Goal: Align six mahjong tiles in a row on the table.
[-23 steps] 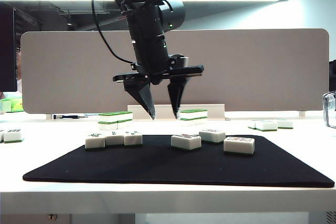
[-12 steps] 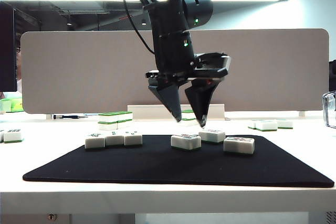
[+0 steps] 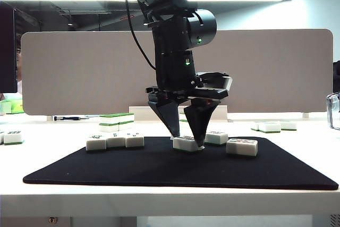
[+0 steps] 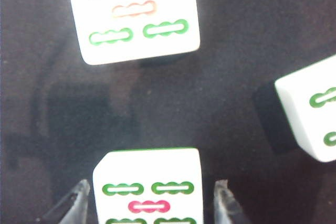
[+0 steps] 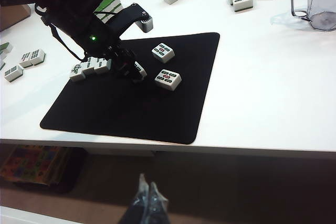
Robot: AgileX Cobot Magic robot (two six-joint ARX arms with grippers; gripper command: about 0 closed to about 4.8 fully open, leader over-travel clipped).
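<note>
Three mahjong tiles stand side by side at the left of the black mat on the white table. To their right lie three loose ones. My left gripper points down, open, over the nearest loose tile. That tile lies face up between the fingertips with a dark gap on each side. Two other tiles lie beyond it. My right gripper hangs shut and empty in front of the table's near edge, above its level.
The black mat covers the middle of the table. Stacks of green-backed tiles and more spare tiles lie behind it, before the grey partition panel. A clear container stands at the far right.
My left gripper has swung farther right of the row of three, turned at the wrist and come down around the nearest loose tile. The right gripper has not moved.
</note>
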